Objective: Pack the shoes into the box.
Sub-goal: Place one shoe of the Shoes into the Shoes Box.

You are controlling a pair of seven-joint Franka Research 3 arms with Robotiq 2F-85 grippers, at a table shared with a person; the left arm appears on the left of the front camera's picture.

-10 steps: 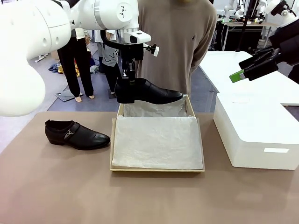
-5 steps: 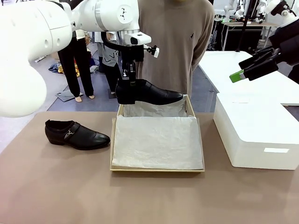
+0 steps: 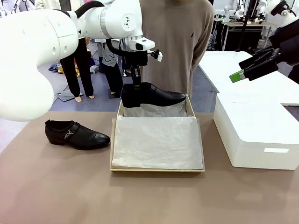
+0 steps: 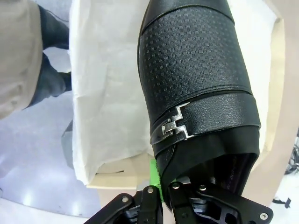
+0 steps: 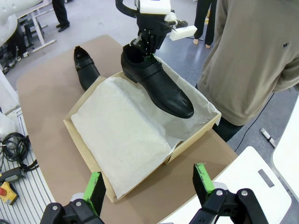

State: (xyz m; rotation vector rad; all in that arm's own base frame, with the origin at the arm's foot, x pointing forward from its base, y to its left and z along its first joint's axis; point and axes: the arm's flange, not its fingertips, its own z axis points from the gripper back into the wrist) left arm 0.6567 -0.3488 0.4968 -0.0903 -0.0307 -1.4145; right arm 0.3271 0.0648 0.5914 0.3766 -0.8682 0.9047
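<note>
One glossy black shoe (image 3: pixel 154 96) hangs over the far end of the cardboard box (image 3: pixel 157 169), with my left gripper (image 3: pixel 137 85) shut on its heel rim. The left wrist view shows that shoe (image 4: pixel 198 84) and its metal buckle from above, over the white tissue paper (image 4: pixel 110 84). The other shoe (image 3: pixel 75 135) lies on the table left of the box. My right gripper (image 3: pixel 245 70) is raised at the far right, open and holding nothing. Its own view looks down on the box (image 5: pixel 79 137), the held shoe (image 5: pixel 156 86) and the second shoe (image 5: pixel 87 70).
A big white block (image 3: pixel 257 130) stands right of the box. A person in a beige sweater (image 3: pixel 175 42) stands right behind the box at the table's far edge. The brown table (image 3: pixel 149 200) in front of the box is bare.
My left arm has carried the shoe slightly to the right and a little lower, nearer the box's far end. The right gripper has stayed still.
</note>
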